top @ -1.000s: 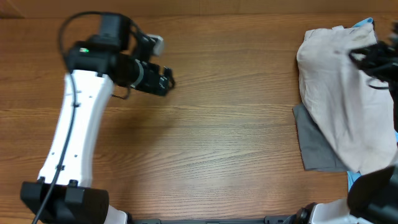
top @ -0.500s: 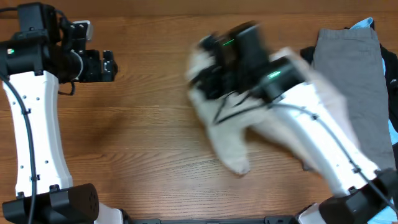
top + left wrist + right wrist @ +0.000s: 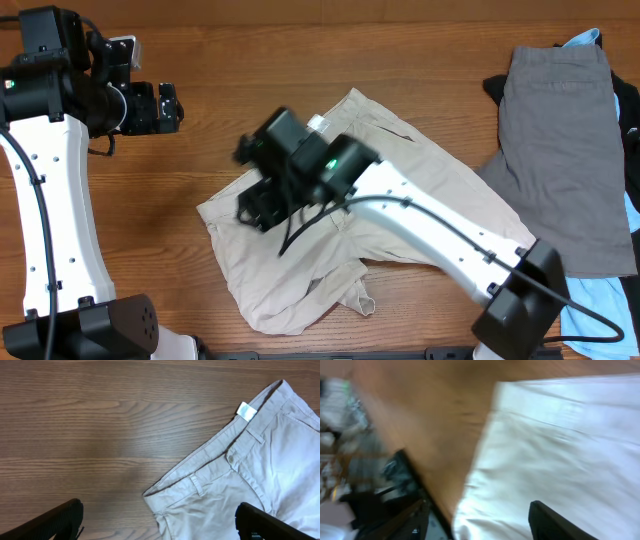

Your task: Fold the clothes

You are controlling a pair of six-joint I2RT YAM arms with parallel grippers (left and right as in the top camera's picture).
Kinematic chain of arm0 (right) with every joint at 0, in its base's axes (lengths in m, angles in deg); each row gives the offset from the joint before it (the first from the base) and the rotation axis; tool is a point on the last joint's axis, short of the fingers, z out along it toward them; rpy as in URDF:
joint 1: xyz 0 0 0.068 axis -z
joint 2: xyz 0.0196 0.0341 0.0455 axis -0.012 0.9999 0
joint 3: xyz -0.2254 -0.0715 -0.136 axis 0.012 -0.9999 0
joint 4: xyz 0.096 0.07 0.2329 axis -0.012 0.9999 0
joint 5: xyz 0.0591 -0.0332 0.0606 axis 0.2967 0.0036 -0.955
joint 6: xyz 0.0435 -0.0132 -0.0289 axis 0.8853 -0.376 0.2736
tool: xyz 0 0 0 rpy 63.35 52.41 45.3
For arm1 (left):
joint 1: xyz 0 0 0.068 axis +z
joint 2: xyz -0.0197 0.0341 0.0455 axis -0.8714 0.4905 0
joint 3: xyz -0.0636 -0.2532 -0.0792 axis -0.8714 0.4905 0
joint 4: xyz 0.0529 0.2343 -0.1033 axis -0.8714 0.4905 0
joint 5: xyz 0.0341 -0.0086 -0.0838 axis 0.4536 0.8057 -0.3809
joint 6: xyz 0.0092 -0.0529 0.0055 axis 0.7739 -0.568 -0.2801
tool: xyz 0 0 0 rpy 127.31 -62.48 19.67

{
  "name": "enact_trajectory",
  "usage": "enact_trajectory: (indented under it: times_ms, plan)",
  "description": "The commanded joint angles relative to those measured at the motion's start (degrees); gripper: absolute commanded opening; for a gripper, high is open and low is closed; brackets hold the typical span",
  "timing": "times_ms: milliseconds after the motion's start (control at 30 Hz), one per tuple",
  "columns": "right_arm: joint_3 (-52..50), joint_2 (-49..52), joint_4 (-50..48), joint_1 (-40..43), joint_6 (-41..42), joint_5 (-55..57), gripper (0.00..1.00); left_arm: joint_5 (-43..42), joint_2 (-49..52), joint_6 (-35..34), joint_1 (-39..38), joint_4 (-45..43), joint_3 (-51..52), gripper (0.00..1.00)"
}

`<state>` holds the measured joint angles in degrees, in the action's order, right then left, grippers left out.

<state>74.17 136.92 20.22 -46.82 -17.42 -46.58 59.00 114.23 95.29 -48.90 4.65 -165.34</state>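
Pale beige shorts [image 3: 410,195] lie spread and rumpled in the middle of the table, waistband toward the left. My right gripper [image 3: 256,206] hovers over their left edge, open, with cloth [image 3: 560,445] below its blurred fingers [image 3: 555,522] and nothing pinched. My left gripper [image 3: 170,105] stands open at the back left, away from the shorts. In the left wrist view the waistband, a belt loop and the white label [image 3: 245,411] of the shorts [image 3: 240,470] show beyond the open left gripper [image 3: 160,532].
A pile of other clothes sits at the right edge: grey shorts [image 3: 565,150] on top, a light-blue garment [image 3: 595,300] beneath and a black one [image 3: 495,85] at the back. Bare wooden table [image 3: 330,60] lies between the arms.
The right arm has swept the beige shorts from the right pile to the table's middle and opened its jaws; the shorts now lie flat. The left arm drew back to the left.
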Motion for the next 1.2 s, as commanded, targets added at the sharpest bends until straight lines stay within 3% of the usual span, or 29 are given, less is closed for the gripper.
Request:
enact_trajectory:
  times_ms: [0, 33, 100, 267, 433, 633, 833, 1033, 1167]
  plan:
    - [1.07, -2.97, 2.84, 7.65, -1.31, 13.94, 0.7, -4.66, -0.02, 0.26, -0.85, 0.33, -0.98, 0.98]
    - [1.03, -2.58, 4.0, 11.19, -1.33, 20.59, 0.7, -6.34, 0.0, 1.66, -1.97, 0.37, -0.7, 0.98]
    - [1.03, -2.38, 5.16, 15.08, -1.64, 23.06, 0.71, -7.34, 0.31, 3.04, -3.96, 0.42, -0.42, 0.96]
    - [1.05, -2.47, 9.97, 28.06, -1.22, 16.09, 0.75, -7.17, 3.76, 9.55, -16.85, -1.86, 0.13, 0.96]
    - [1.05, -3.58, 14.08, 38.45, -1.22, 11.93, 0.78, -4.2, 11.69, 9.99, -29.79, -12.85, -0.13, 0.97]
    - [1.05, -4.76, 17.2, 47.3, -1.7, 8.11, 0.79, -5.38, 26.77, 9.92, -38.42, -28.94, -2.08, 0.92]
    - [1.03, -4.87, 19.19, 48.89, -1.7, 7.19, 0.79, -2.19, 34.42, 8.72, -39.98, -40.28, -2.08, 0.89]
    - [1.03, -4.87, 18.73, 48.65, -1.68, 7.19, 0.79, 4.76, 37.75, 7.52, -40.28, -47.04, -2.08, 0.91]
    - [1.03, -4.87, 18.73, 48.65, -1.7, 7.21, 0.79, 5.03, 39.78, 7.3, -40.28, -51.01, -2.08, 0.89]
